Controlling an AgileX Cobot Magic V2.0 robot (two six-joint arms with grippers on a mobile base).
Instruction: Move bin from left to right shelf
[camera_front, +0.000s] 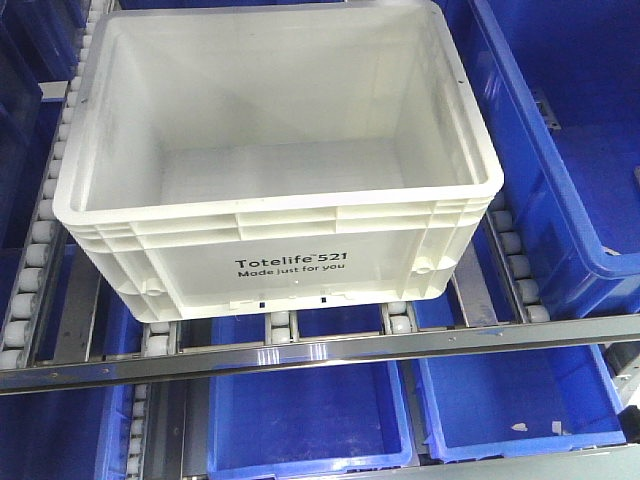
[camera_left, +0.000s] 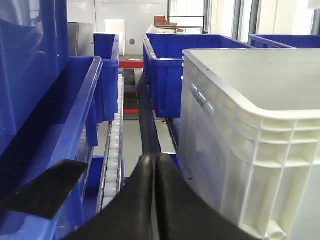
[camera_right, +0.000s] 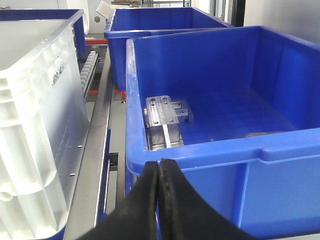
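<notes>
Nearest in, the left gripper (camera_left: 155, 172) and right gripper (camera_right: 159, 175) are both pinched closed on nothing, flanking the white Totelife bin (camera_front: 280, 150). It sits empty on the roller shelf (camera_front: 45, 240), a blue bin (camera_front: 560, 130) just right of it; which shelf this counts as, I can't tell, so progress stays unsettled.

Narrow gaps flank the white bin (camera_front: 280, 150), hemmed by blue bins (camera_front: 560, 150).

White bin (camera_front: 280, 150): rectangular plastic crate, open top, empty inside, ribbed rim and walls. Black print on near wall reads "Totelife 521, Made just for you". Stands upright on roller shelf (camera_front: 300, 325), near edge just behind metal front rail, blue bins on left and right.
</notes>
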